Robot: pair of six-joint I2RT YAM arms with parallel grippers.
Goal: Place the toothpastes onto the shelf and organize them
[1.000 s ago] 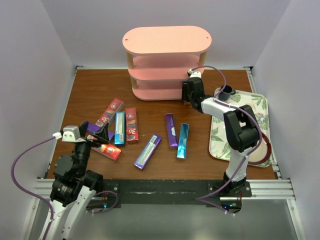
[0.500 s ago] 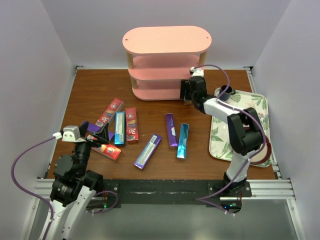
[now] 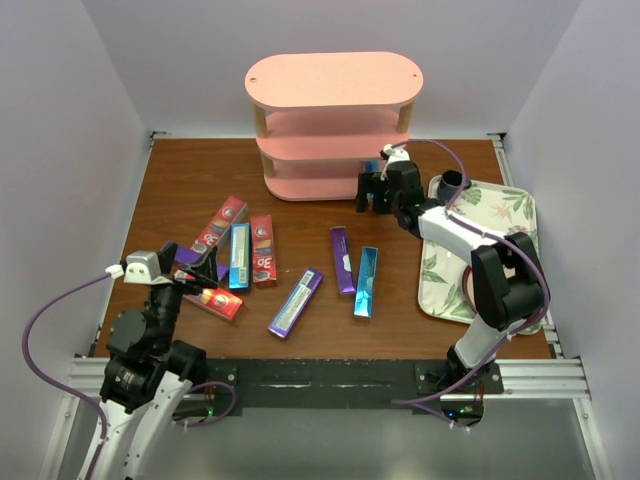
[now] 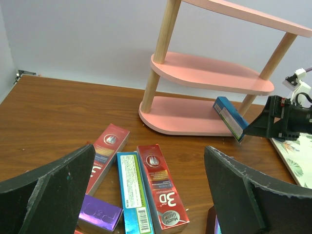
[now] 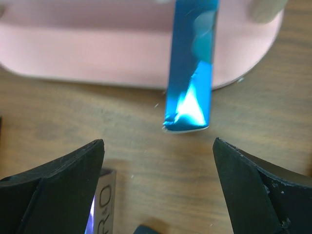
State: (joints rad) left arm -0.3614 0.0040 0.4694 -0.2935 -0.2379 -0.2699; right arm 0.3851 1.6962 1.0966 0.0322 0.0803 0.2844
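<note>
Your right tool (image 3: pixel 374 196) stands wide open and empty beside a blue carton (image 5: pixel 191 73) that lies tilted on the right end of the bottom board of the shelf (image 3: pixel 330 80). Your left tool (image 3: pixel 205 268) hangs wide open, empty, above cartons (image 3: pixel 263 250) near the front-left corner of the table (image 3: pixel 180 180).

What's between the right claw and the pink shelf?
A shiny blue toothpaste box, partly on the shelf's bottom board, seen in the right wrist view.
</note>
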